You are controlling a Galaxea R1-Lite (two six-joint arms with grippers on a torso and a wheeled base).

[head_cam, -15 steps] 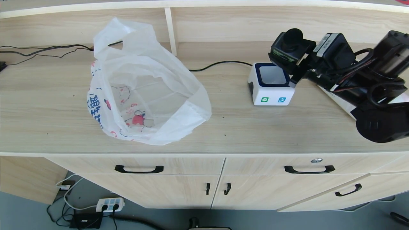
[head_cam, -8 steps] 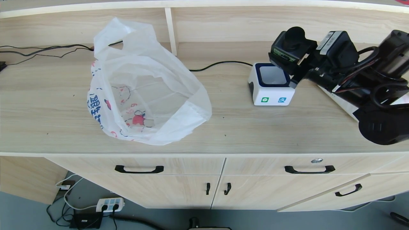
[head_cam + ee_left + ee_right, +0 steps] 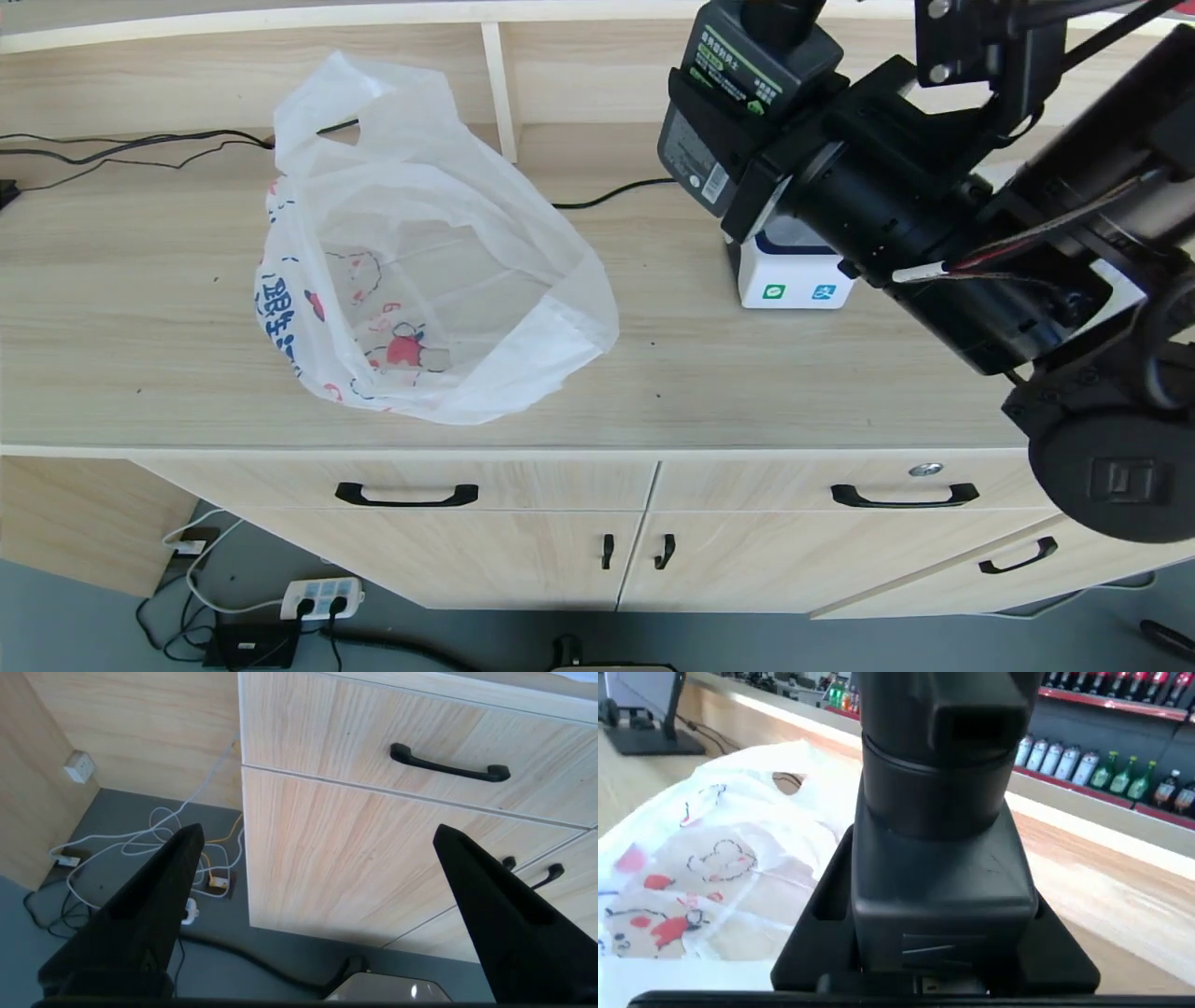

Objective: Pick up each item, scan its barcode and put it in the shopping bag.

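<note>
Raised off the scanner and carried left, the dark bottle is gripped by the right fingers; left fingers are spread, empty; the bag is judged next

Shop checkout, wooden counter, barcode scanner, shelves of bottles

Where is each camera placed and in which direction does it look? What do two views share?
Head view: on the head, facing forward and down at counter, shopping bag, scanner; right gripper shows, holding a black bottle.
Left wrist view: on the left wrist, facing cabinet drawers and floor; open left gripper shows.
Right wrist view: on the right wrist, facing past the bottle toward the bag.
Shared: head and right wrist views show bottle and bag.
</note>
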